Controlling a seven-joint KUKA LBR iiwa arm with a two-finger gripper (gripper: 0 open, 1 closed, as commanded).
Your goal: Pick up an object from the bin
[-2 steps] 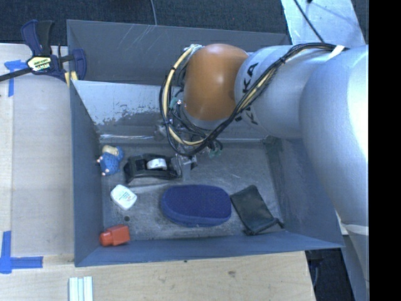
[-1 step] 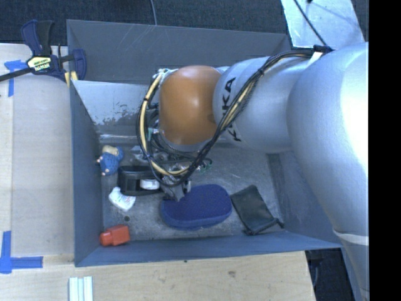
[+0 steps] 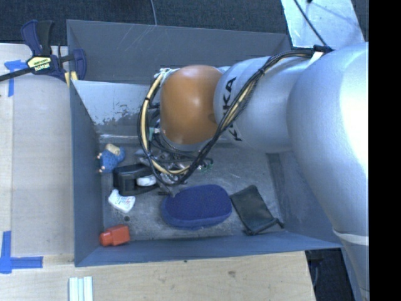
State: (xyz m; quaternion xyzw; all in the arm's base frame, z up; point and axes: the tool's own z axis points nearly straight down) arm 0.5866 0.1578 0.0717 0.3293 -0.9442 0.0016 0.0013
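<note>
My gripper (image 3: pixel 165 175) hangs low in the middle of the bin, mostly hidden under the arm's orange cover. Just left of it lies a black boxy thing (image 3: pixel 127 178) with a small white piece at its right end, close to or touching the gripper. Directly below the gripper lies a dark blue oval pad (image 3: pixel 195 206), its upper left edge right at the gripper's tip. A small blue and tan toy figure (image 3: pixel 111 157) lies further left by the bin wall.
A crumpled white thing (image 3: pixel 121 200) lies under the black one. An orange-red block (image 3: pixel 115 236) sits in the near left corner, and a black flat wallet-like case (image 3: pixel 254 210) lies right of the pad. The arm covers the bin's right and back.
</note>
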